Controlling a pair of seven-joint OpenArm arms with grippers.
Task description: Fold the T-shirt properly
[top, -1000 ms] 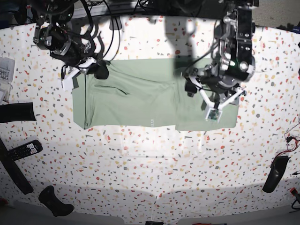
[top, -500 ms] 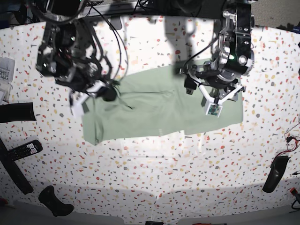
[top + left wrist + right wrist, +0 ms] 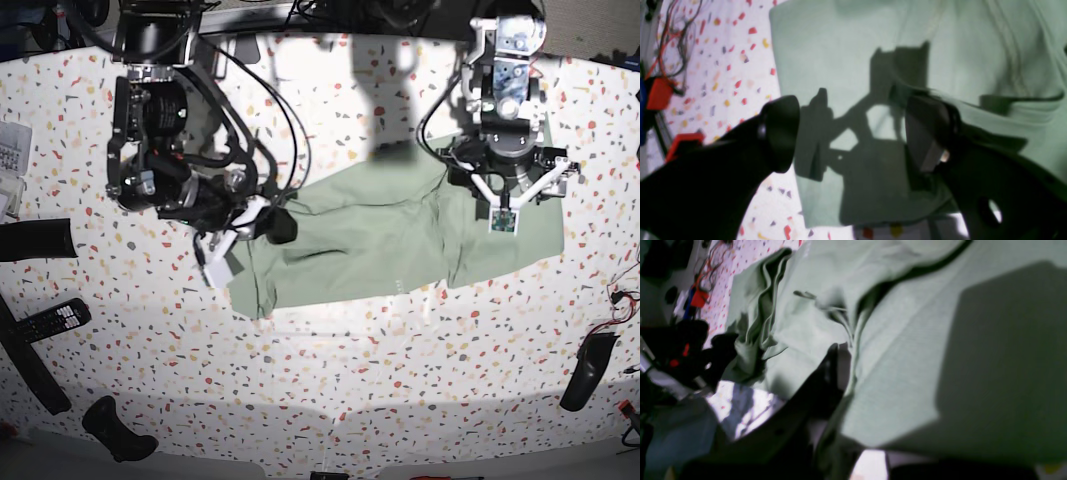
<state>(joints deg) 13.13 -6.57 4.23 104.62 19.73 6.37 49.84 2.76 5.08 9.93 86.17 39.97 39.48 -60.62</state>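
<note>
The T-shirt (image 3: 380, 235) is a pale sage-green cloth lying aslant across the middle of the speckled table. My right gripper (image 3: 275, 228) is at the shirt's left end, shut on a bunched edge of the fabric. In the right wrist view the gripper (image 3: 842, 355) pinches a fold of the T-shirt (image 3: 907, 350), with creases running up from it. My left gripper (image 3: 503, 192) hovers over the shirt's right part. In the left wrist view it (image 3: 853, 133) stands wide open above the flat T-shirt (image 3: 840, 50), holding nothing.
A remote control (image 3: 55, 318) and a black bar (image 3: 35, 240) lie at the table's left edge, with a white box (image 3: 10, 155) above them. A black object (image 3: 120, 428) sits front left, another (image 3: 590, 368) at the right. Red wires (image 3: 660, 93) lie past the shirt's edge.
My right gripper has pulled the shirt's left end rightward and toward the table's front. The whole shirt has slid right and tilted. My left arm has shifted right, still open.
</note>
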